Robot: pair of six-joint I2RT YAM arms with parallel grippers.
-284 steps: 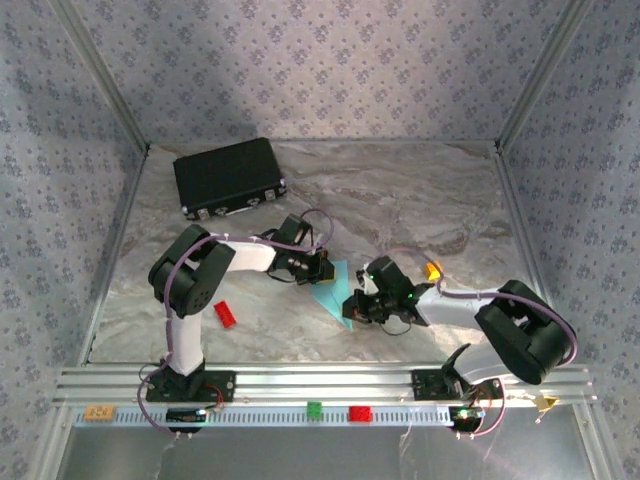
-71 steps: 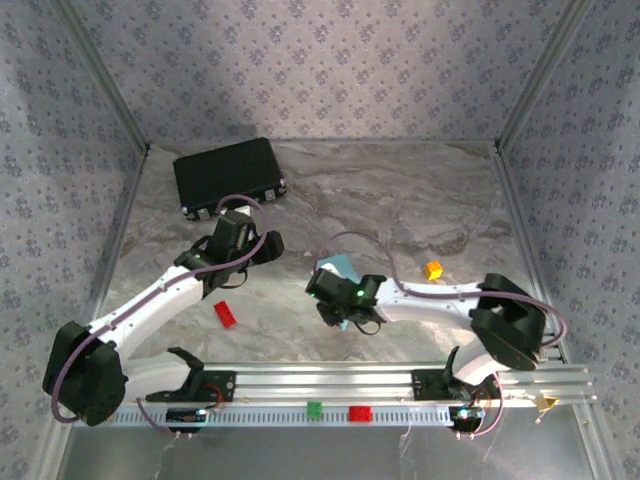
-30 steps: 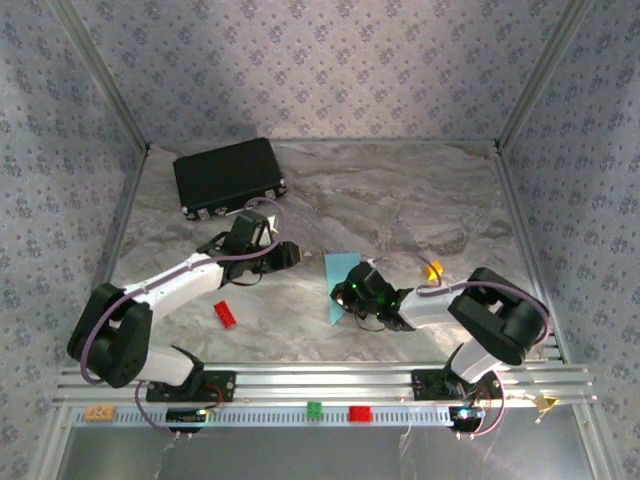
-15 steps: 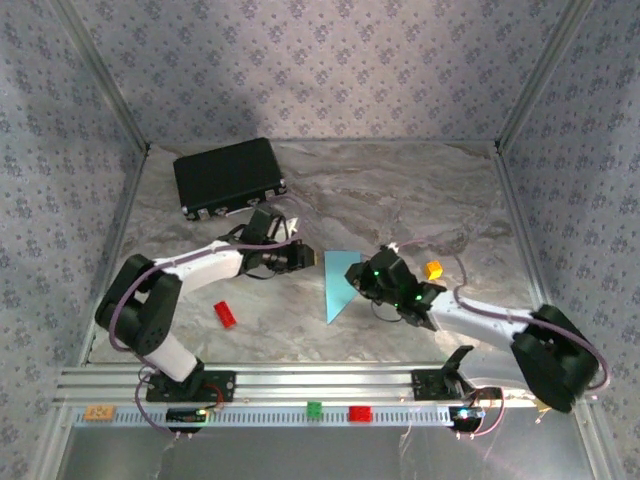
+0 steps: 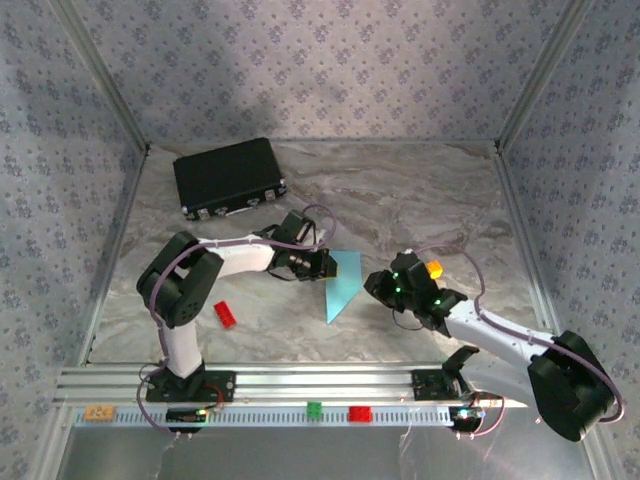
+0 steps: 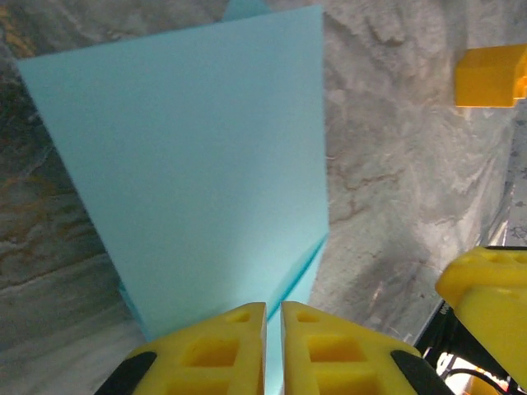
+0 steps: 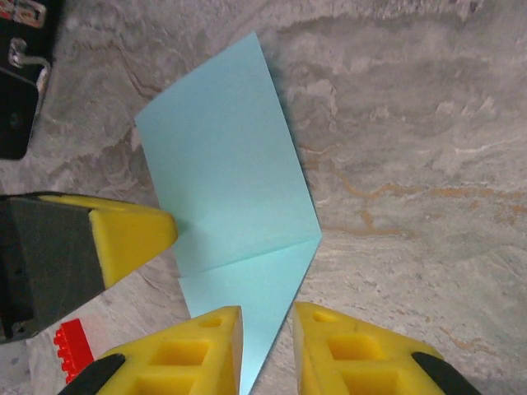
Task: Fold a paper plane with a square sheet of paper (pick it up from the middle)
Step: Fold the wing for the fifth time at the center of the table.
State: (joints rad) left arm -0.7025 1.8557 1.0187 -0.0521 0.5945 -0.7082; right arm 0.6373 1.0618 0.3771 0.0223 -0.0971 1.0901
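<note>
Nearest the arm bases, the right claw point(image 7: 268, 317) is seen narrowly parted, the lower tip of the sheet of paper point(image 5: 342, 283) lying between its fingers without being pinched. The sheet, part folded with a crease across it, lies in the middle of the bench point(image 5: 400, 200), between the two claws. Just beyond, the left claw point(image 6: 273, 317) is closing above the sheet, a thin slit still open, a sliver of blue being seen between its fingers.

Should one edge alone be gripped, the thin sheet could be dragged or swung off its crease if the left claw is moved, and a crooked fold would be made. A hard pull could also crumple or tear the edge if it is pinched, it is judged.

On the rail point(image 5: 260, 415) a green brick point(image 5: 314, 408) and a red brick point(image 5: 359, 412) are set, well apart from the work. A small red brick point(image 5: 224, 314) lies on the bench beyond, well apart from the sheet. An orange block point(image 5: 433, 268) sits just beside the right arm's wrist and is judged the likeliest obstruction. The black case point(image 5: 228, 175) lies at the far corner, out of the way
</note>
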